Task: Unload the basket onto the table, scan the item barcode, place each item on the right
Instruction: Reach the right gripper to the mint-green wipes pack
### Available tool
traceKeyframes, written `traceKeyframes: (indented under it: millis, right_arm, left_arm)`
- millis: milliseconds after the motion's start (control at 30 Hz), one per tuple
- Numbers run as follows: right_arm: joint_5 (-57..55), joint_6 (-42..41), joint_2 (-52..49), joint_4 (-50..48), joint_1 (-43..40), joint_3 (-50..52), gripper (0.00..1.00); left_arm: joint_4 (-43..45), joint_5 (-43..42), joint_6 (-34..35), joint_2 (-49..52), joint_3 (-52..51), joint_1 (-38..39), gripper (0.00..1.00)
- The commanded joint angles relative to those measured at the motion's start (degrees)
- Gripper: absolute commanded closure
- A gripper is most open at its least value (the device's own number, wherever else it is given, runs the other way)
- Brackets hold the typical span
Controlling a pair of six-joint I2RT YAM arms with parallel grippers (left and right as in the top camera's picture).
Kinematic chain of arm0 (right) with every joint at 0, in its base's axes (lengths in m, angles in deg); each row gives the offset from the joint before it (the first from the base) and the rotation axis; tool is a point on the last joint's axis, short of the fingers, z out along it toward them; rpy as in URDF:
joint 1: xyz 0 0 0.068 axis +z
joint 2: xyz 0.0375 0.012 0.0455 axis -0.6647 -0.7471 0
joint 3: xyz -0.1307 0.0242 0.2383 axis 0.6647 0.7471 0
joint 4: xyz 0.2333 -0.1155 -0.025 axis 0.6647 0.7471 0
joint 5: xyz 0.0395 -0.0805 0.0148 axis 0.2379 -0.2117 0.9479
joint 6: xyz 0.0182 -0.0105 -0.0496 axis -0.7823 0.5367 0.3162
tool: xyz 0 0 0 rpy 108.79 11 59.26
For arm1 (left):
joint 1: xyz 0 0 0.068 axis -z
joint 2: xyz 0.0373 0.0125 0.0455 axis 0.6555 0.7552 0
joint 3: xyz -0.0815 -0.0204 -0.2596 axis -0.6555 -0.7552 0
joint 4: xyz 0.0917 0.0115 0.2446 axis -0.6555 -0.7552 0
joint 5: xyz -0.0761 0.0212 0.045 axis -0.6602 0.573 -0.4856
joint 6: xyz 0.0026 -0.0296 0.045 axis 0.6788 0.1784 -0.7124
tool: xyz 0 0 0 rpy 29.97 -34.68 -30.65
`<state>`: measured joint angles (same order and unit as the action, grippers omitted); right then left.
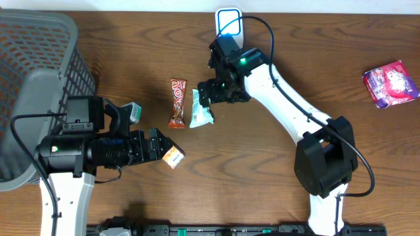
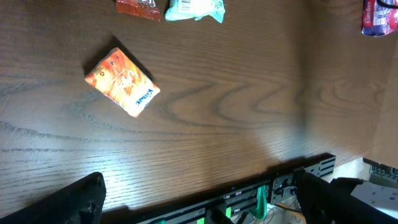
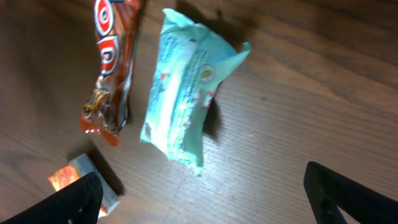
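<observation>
Right wrist view: teal packet (image 3: 186, 106), flat on the wooden table (image 3: 311, 93), directly below the right gripper (image 3: 202, 177), not touched. Right gripper: jaws spread wide, holding nothing. Orange-brown candy bar (image 3: 112, 62): alongside the packet, close but apart. Left gripper (image 2: 200, 179): jaws spread wide, empty. Small orange box (image 2: 122, 83): on the table near the left gripper, apart from it. Purple packet (image 1: 391, 83): far edge, well apart from both arms.

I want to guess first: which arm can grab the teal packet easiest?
Probably right: the right gripper hangs open beside the teal packet; the left gripper sits farther off, by the orange box.
</observation>
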<state>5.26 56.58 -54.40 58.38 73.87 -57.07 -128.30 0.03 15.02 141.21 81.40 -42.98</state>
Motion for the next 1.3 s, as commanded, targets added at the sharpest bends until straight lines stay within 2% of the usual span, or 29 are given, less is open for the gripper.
traceKeyframes:
  millis: [0,267,1267]
  right_arm:
    - [0.87,-0.37,-0.55,-0.39,0.79,0.28,0.01]
    - [-2.64,-0.31,-1.03,-0.9,0.79,0.28,0.01]
    - [-2.78,-0.15,-1.03,-1.18,0.9,0.28,0.01]
  left_arm:
    - [-0.02,0.57,-0.55,0.0,-0.17,0.22,0.02]
    - [0.0,0.57,-0.55,0.0,-0.17,0.22,0.02]
    - [0.0,0.57,-0.55,0.0,-0.17,0.22,0.02]
